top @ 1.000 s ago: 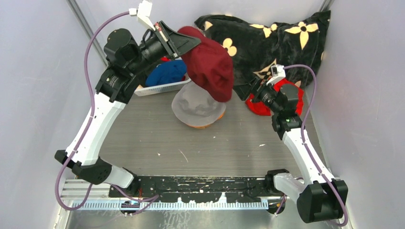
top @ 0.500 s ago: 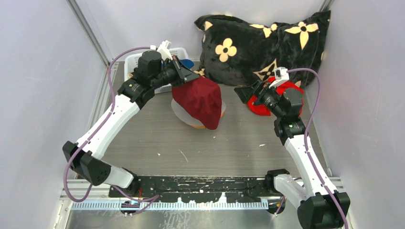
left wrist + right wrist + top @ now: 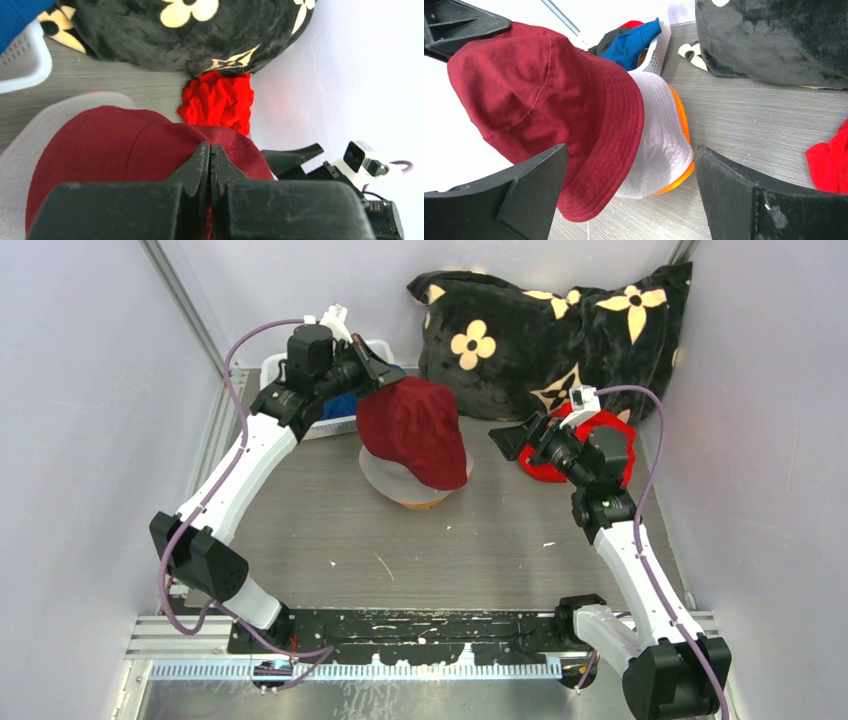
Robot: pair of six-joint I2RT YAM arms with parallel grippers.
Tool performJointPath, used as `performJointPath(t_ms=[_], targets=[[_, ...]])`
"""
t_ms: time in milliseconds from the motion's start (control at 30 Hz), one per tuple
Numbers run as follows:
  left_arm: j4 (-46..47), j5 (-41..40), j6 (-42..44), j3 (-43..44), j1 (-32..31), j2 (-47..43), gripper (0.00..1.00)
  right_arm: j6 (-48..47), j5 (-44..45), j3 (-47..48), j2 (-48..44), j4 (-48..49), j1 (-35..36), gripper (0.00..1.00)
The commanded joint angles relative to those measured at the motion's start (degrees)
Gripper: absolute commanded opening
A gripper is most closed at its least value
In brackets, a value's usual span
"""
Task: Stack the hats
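Observation:
The dark red hat (image 3: 415, 430) lies over the grey hat (image 3: 378, 472), which sits on the orange hat (image 3: 420, 503) at mid-table. My left gripper (image 3: 378, 375) is shut on the dark red hat's far-left edge; in the left wrist view (image 3: 210, 150) red cloth shows between the closed jaws. My right gripper (image 3: 515, 438) is open and empty, just right of the stack, its fingers (image 3: 524, 185) framing the three hats (image 3: 549, 100). The bright red hat (image 3: 610, 430) lies crumpled behind my right wrist. The blue hat (image 3: 340, 405) is in the basket; a black one (image 3: 604, 45) lies beside it.
A white mesh basket (image 3: 275, 365) stands at the back left under my left arm. The black cushion with cream flowers (image 3: 560, 310) fills the back right. White walls close in on both sides.
My left gripper has lowered the dark red hat from high in the air down onto the grey hat, spreading it over the stack. My right gripper has shifted slightly toward the front.

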Motion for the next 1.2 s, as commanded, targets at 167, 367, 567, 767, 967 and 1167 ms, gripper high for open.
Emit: performJointPath(t_ms=[167,367,567,767,967,1167], targets=[[4.46,1.97,-0.49,-1.5,3.58,1.85,0.0,-0.37,-0.81,0.68,2.23,2.8,0.22,1.0],[5.43,2.4,-0.59,-6.25,5.89,-1.72,0.0,0.42,-2.52,-0.08,3.27,4.16,0.23,1.0],[8.44,3.17,-2.53,-15.71,5.92,-7.97,0.0,0.45,-2.79,-0.81,3.59,4.42,0.22,1.0],[10.37,2.11,-3.54,-20.57,5.82,-13.01,0.0,0.93,-3.48,-1.23,4.27,4.89,0.2,1.0],[12.56,4.7,-4.02,-18.3,5.79,-8.43,0.0,3.95,-6.92,-1.97,6.13,8.82,0.22,1.0],[12.23,4.81,-2.45,-17.92,5.87,-5.32,0.02,9.13,-11.81,-3.82,8.57,15.97,0.22,1.0]])
